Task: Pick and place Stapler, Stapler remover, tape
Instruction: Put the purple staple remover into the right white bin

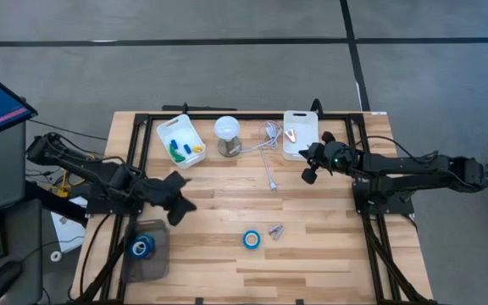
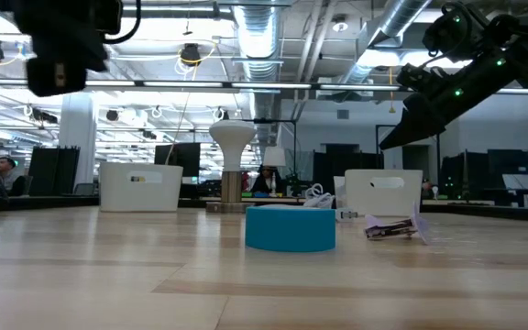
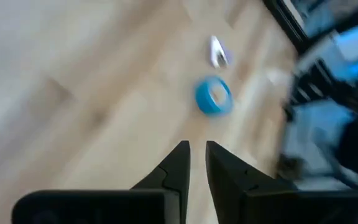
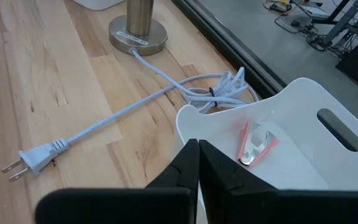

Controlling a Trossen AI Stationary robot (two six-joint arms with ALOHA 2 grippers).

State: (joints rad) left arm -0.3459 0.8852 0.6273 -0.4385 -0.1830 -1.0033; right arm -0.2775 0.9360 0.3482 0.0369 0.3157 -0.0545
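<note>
One blue tape roll (image 1: 252, 239) lies flat on the wood near the table's middle; it also shows in the low view (image 2: 290, 227) and the left wrist view (image 3: 213, 96). A second blue roll (image 1: 141, 246) lies in a dark tray (image 1: 155, 264) at the near left. A small silvery staple remover (image 1: 275, 230) lies beside the first roll. A small red-and-clear stapler-like item (image 4: 253, 143) lies in the white bin (image 4: 303, 106) at the far right. My left gripper (image 1: 182, 202) hangs empty above the table, left of the first roll, its fingers (image 3: 182, 158) almost together. My right gripper (image 4: 197, 146) is shut and empty beside the white bin's near rim.
A second white bin (image 1: 180, 140) with blue, green and yellow items stands at the far left. A lamp base (image 1: 229, 146) and its pale cable with plug (image 4: 33, 157) lie between the bins. Bare wood lies along the near edge.
</note>
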